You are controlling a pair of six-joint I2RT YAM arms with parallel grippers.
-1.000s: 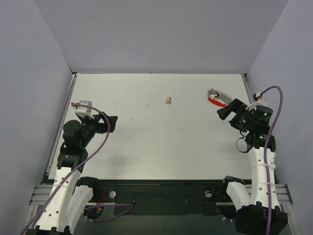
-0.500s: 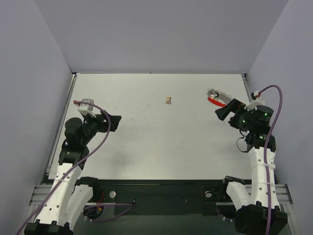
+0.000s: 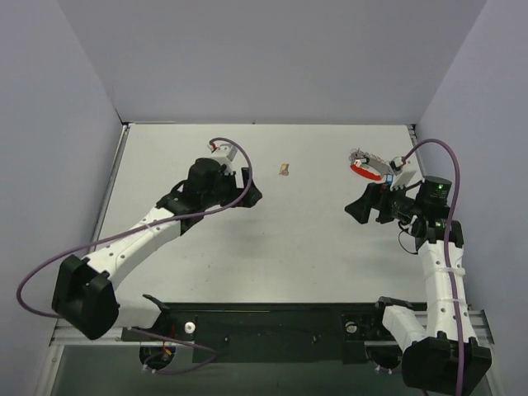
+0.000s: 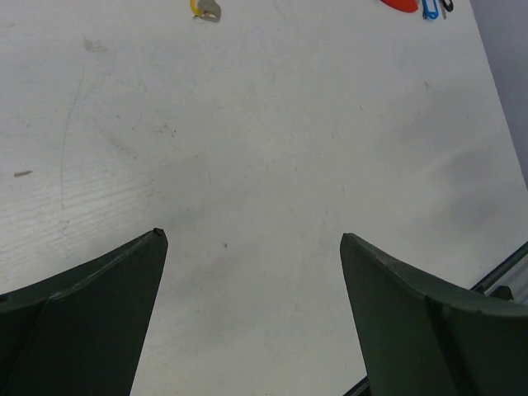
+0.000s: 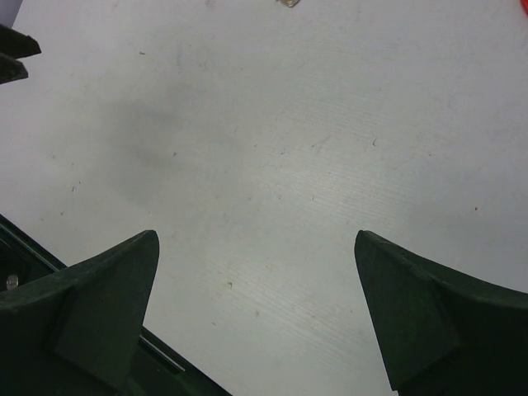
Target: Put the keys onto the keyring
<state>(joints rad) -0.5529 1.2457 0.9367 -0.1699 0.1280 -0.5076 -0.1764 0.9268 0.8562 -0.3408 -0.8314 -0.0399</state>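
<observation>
Left arm [image 3: 157, 227] swung toward yellow key [image 3: 284, 169], right arm [image 3: 431, 216] inward

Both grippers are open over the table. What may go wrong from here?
The yellow-headed key is tiny and lies flat, so the open left gripper may push it away instead of gripping it. The keyring lies beside the right arm; that arm's purple cable might drag it.

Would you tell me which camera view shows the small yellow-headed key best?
The left wrist view: the yellow-headed key appears largest, head and blade distinguishable, though at the top edge. Top external shows a tiny speck; right wrist only a sliver.
</observation>
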